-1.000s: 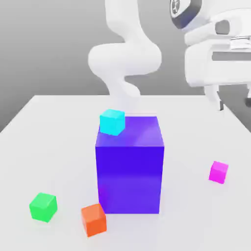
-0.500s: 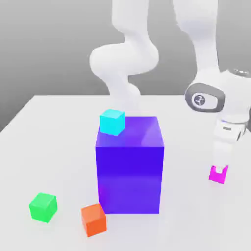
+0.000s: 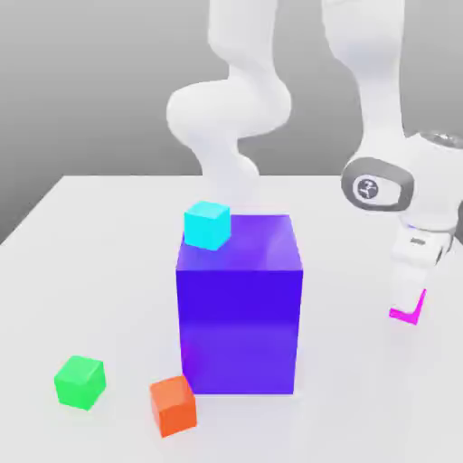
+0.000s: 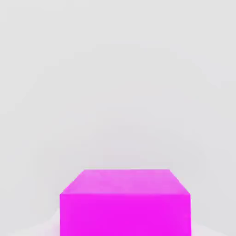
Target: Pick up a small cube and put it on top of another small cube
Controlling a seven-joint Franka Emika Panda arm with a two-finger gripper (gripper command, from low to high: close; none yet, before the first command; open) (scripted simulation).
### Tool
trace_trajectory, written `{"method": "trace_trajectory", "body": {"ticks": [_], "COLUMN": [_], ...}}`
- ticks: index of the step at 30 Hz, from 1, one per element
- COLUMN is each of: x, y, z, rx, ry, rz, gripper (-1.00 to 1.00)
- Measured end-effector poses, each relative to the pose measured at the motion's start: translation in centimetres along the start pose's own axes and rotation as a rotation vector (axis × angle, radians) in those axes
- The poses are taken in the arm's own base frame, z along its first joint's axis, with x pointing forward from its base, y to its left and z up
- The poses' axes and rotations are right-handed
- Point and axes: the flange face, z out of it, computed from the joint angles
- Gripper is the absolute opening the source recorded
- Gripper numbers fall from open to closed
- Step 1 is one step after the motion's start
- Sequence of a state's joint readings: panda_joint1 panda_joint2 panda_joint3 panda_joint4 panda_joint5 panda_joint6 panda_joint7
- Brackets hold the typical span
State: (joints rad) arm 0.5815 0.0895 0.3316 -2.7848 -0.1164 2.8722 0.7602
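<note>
Exterior view: at four o'clock, the end effector (image 3: 408, 303) is closed on the magenta cube (image 3: 418, 312). Grasping looks done; carrying and stacking remain. The green cube (image 3: 80, 382) waits on the counter (image 3: 108, 271), around half past seven.

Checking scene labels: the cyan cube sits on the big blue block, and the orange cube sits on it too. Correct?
Not quite: the exterior view shows the orange cube on the table. The cyan cube is on the blue block, as stated.
</note>
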Motion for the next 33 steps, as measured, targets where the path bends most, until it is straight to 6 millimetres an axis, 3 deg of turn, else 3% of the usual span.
{"method": "trace_trajectory", "body": {"ticks": [1,3,9,12,15,18,20,26,27,29,33], "x": [-0.1,2.1,9.0,12.2,13.5,12.6,11.1,2.8,1.5,1.3,1.2], "y": [-0.2,1.5,9.3,17.4,26.8,36.1,41.1,53.9,55.1,55.2,55.1], "z": [-0.5,-1.4,-3.7,-4.4,-5.1,-5.7,-5.7,-5.6,-5.6,-4.6,-0.3], "rx": [0.001,0.003,0.007,-0.010,-0.033,-0.054,-0.061,-0.034,-0.022,-0.009,-0.005], "ry": [0.014,0.047,0.160,0.181,0.187,0.181,0.153,0.034,0.017,0.004,0.000], "rz": [-0.012,0.077,0.429,0.717,1.027,1.329,1.503,2.005,2.056,2.058,2.058], "gripper": [-1.00,-1.00,-1.00,-1.00,-1.00,-1.00,-1.00,-1.00,-1.00,-1.00,-1.00]}}
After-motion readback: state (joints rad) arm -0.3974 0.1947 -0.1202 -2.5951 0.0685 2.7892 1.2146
